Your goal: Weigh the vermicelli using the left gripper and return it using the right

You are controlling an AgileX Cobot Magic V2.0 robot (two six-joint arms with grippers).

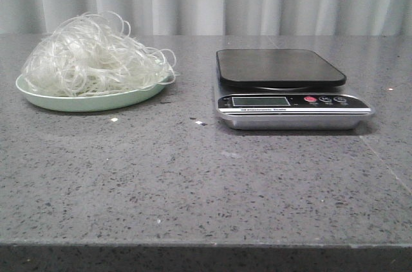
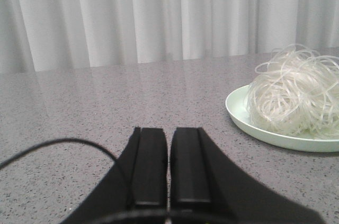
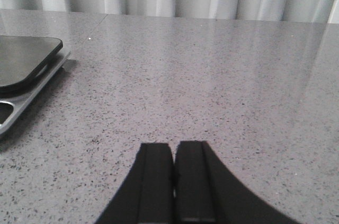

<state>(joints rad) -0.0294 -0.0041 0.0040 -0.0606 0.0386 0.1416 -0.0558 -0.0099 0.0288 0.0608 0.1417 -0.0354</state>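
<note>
I am seeing the vermicelli (image 1: 96, 53) sitting heaped on its plate (image 1: 84, 101), beside the bare scale (image 1: 283, 85). Both the left gripper (image 2: 168, 166) and right gripper (image 3: 174, 176) are hovering with jaws pressed together, holding nothing

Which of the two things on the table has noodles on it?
The round pale-green plate on the left holds the tangle of thin whitish glass noodles. The silver kitchen scale on the right has a bare black platform.

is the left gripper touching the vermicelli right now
Apart. The left wrist view shows bare tabletop between the shut left gripper and the vermicelli on its plate.
</note>
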